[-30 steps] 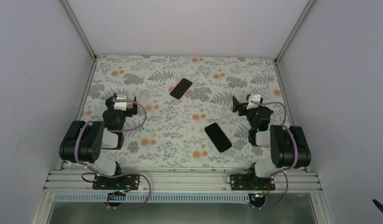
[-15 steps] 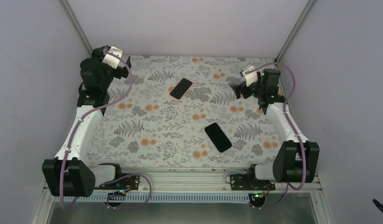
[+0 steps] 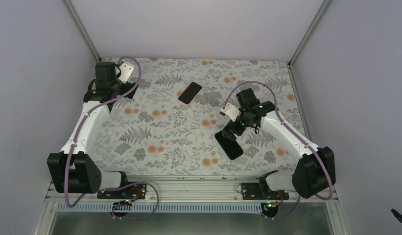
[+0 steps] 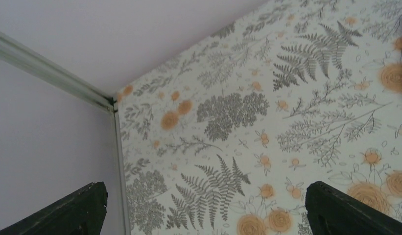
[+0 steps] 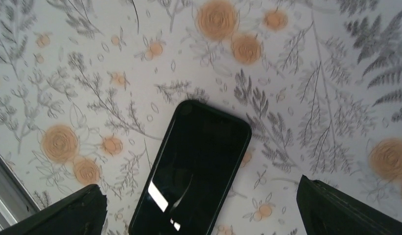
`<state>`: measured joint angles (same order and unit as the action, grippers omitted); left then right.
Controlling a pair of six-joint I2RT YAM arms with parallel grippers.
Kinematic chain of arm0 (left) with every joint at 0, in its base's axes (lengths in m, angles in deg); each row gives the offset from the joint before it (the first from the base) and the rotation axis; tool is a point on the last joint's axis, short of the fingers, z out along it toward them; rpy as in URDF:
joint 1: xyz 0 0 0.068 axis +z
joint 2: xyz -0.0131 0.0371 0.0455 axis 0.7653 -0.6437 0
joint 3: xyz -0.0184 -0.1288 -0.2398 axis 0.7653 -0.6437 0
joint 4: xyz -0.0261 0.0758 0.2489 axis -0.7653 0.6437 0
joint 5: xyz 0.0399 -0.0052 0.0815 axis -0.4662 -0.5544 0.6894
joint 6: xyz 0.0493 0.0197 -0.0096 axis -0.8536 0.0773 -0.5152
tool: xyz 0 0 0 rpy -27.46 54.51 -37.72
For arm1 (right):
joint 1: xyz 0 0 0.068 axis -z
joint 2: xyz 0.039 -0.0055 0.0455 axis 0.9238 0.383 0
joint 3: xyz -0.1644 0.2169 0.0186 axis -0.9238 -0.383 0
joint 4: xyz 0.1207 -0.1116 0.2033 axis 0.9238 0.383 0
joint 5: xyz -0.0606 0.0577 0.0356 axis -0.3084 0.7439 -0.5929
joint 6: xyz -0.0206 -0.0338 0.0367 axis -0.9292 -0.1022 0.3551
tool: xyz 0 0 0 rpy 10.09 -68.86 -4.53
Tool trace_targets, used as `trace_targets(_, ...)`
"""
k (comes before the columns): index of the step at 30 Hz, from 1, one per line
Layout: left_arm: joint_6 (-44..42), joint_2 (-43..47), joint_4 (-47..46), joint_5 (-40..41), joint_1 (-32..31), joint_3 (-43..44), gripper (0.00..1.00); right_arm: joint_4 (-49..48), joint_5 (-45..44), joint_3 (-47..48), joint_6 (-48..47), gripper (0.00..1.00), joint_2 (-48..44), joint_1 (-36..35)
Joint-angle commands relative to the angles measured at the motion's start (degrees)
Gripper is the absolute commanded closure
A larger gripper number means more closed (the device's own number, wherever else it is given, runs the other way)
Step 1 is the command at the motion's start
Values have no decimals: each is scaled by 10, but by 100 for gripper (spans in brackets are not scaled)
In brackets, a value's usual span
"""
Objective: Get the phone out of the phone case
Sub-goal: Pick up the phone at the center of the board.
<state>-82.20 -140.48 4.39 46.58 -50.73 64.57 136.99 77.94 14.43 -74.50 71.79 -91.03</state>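
The phone (image 3: pixel 189 92) lies face up at the far middle of the table, its glossy black screen framed by the pink rim of the phone case (image 3: pixel 197 96). Neither gripper touches it. My left gripper (image 3: pixel 106 90) hovers near the far left corner, well left of the phone, open and empty (image 4: pixel 204 190) over the bare floral cloth. My right gripper (image 3: pixel 234 129) hangs nearer and to the right of the cased phone, open with nothing between its fingers (image 5: pixel 200 188). Only the left wrist view shows a sliver of the phone in its case, at the right edge.
A second, bare all-black phone (image 3: pixel 229 146) lies near the table's middle, right under my right gripper, and fills the centre of the right wrist view (image 5: pixel 194 166). Grey walls and metal corner posts (image 4: pixel 52 73) close in the floral table on three sides.
Both arms have unfolded from near their bases. The left reached to the far left corner; the right went to the far right, then swung in over the bare black phone.
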Motion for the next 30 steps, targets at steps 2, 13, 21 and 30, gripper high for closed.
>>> trace_targets(2, 27, -32, 67, 5, -1, 29, 0, 27, -66, -28, 39, 0, 31, -24)
trace_targets(13, 40, -43, 103, -1, -2, 8, 0, -21, -105, -59, 83, 0, 147, -63)
trace_targets(21, 42, -32, 107, -2, -1, -8, 0, -18, -103, -63, 99, 0, 190, -98)
trace_targets(30, 43, -33, 99, -2, -2, -34, 0, -59, -172, -83, 100, 0, 221, -113)
